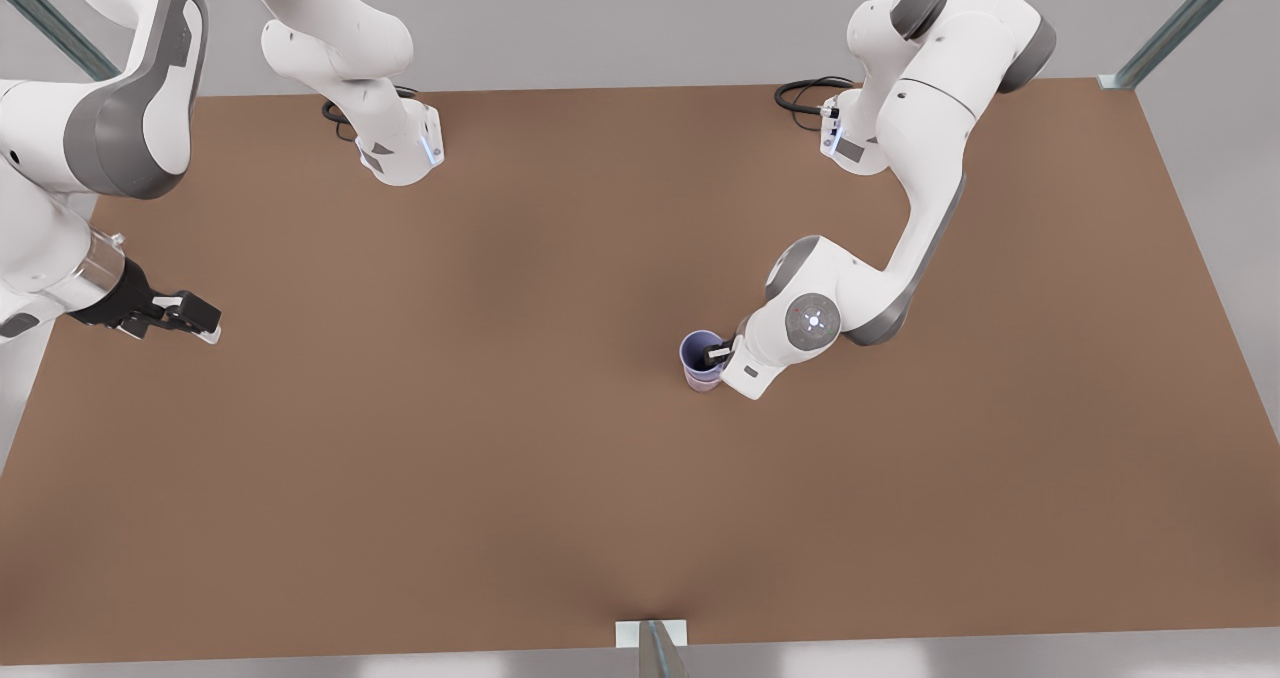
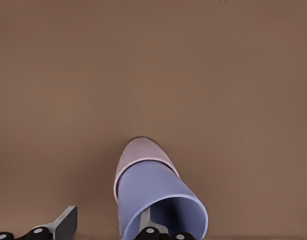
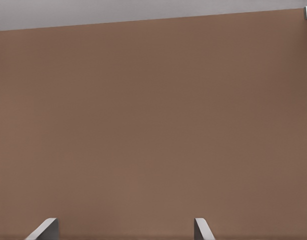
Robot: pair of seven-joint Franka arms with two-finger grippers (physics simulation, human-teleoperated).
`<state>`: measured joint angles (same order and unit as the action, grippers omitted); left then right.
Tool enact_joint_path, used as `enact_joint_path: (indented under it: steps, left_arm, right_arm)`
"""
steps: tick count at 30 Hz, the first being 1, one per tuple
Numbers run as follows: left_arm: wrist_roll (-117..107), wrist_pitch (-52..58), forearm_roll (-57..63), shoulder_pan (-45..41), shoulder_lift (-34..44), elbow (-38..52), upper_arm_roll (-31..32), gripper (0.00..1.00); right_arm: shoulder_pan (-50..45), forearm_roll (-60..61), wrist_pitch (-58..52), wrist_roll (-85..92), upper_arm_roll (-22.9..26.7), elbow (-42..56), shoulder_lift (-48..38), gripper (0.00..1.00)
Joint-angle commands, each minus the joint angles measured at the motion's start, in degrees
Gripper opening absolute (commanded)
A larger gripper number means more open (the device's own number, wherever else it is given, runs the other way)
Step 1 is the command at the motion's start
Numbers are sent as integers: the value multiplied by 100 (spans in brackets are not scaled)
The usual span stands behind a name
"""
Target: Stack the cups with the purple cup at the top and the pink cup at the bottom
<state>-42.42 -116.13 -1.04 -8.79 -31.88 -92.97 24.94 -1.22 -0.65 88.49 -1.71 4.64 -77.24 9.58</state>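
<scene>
While purple cup (image 1: 701, 352) sits nested in pink cup (image 1: 704, 382) on table (image 1: 500, 438), right of centre in front view, left gripper (image 1: 722, 354) straddles its rim, jaws spread, one finger (image 2: 145, 220) inside. Right gripper (image 1: 190, 320) waits far left, jaws spread.

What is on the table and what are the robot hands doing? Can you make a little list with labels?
purple cup: nested inside the pink cup, on top
pink cup: underneath, standing on the table
left gripper: at the stack, fingers open, one finger inside the purple cup, the other outside
right gripper: waiting at the front view's left edge, open, holding nothing
stack: in place, pink below, purple above
</scene>
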Motion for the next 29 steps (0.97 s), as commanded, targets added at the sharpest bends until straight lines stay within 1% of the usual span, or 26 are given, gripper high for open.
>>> enact_joint_path:
  steps: [1,5,6,7,8,10,11,13,15,16,17,19,21,26,29]
  left_arm:
    - [-64,20,7,0,7,7,2,71]
    - [-99,64,7,0,68,16,29,72]
    - [-73,195,7,9,86,156,38,74]
    - [-3,520,7,9,103,401,38,86]
    - [-3,1056,24,9,112,841,29,100]
    - [629,1558,727,26,349,895,-6,100]
    - [1359,1699,728,70,534,895,-296,100]
    - [2097,1971,736,70,955,895,-762,100]
    - [2853,2191,824,62,1342,895,-1148,100]
    - [2924,2209,1192,70,1465,895,-1175,100]
    - [2968,2279,1229,70,1623,939,-1359,100]
    - [3741,2235,974,18,1896,930,-1861,100]
    - [3741,2226,903,9,2037,921,-2036,100]
    - [3908,2270,833,9,2301,921,-2045,100]
    - [3935,2297,833,9,2327,904,-2045,100]
  right_arm:
    - [-1,3,-7,74,2,7,-9,100]
    - [-9,12,-7,65,2,7,-18,100]
    - [-10,12,-7,57,2,7,-18,100]
    - [-10,12,-7,56,2,7,-18,100]
    - [-10,12,-7,65,2,7,-18,100]
    - [-10,12,-7,65,2,7,-9,100]
    - [-10,12,-7,65,2,7,-18,100]
    - [-10,12,-7,74,2,7,-9,100]
    - [-36,21,-16,65,2,-2,-18,100]
    - [-36,12,-16,65,2,-2,-9,100]
    - [-27,3,2,74,2,-2,-9,100]
    - [-18,3,46,65,2,-2,9,100]
    - [-18,-5,28,74,2,7,35,100]
    - [-27,3,2,56,-7,16,26,100]
    - [-18,12,2,56,2,16,26,100]
